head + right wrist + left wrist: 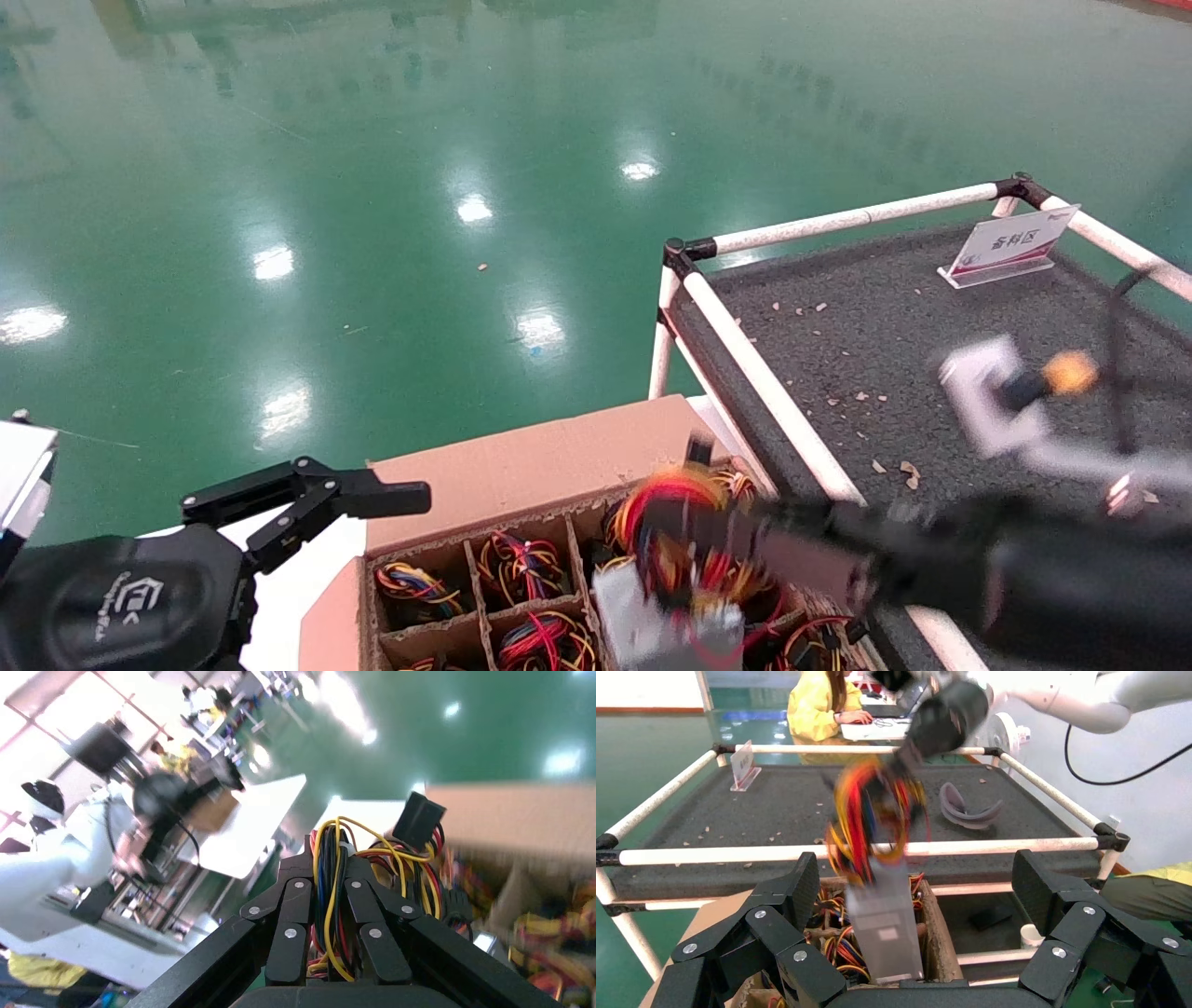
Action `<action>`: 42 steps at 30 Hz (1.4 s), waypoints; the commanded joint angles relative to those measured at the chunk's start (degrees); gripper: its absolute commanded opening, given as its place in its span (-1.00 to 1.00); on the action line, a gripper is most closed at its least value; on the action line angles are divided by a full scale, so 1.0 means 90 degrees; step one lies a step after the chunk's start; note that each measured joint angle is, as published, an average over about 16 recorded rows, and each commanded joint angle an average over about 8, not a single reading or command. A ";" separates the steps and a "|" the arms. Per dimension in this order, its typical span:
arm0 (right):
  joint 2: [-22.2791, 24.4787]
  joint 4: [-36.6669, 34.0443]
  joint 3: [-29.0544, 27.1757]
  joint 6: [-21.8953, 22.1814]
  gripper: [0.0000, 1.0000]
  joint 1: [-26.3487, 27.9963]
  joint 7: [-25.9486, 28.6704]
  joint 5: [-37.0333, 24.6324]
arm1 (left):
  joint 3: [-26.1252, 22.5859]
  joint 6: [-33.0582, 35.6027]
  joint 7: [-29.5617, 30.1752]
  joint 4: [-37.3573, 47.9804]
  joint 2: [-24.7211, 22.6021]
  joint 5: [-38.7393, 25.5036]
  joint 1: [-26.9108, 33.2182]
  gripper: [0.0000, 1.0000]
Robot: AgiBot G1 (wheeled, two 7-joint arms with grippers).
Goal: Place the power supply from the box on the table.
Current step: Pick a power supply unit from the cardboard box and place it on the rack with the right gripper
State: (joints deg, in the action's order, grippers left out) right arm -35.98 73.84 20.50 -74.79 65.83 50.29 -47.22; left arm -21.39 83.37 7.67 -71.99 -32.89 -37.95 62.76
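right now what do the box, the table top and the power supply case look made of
The box looks like plain brown corrugated cardboard, its divider edges raw. The table top seems a dark speckled foam or rubber mat, matte and grainy, framed by white pipes. The power supply case looks like dull grey sheet metal, hanging by its wires from the right gripper.

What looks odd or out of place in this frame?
The power supply hangs by its wire bundle from the right tool, case dangling tilted above the box. Scraps litter the table. The left tool idles open.
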 commanded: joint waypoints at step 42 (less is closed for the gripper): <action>-0.2870 -0.7578 0.0307 0.2641 -1.00 0.4589 -0.3350 -0.1803 | -0.0002 -0.0001 -0.0001 0.0000 0.0001 0.0001 0.0000 1.00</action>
State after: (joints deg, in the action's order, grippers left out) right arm -61.79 5.98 23.37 -51.00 106.92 20.19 -63.56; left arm -21.41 83.36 7.67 -71.99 -32.88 -37.94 62.77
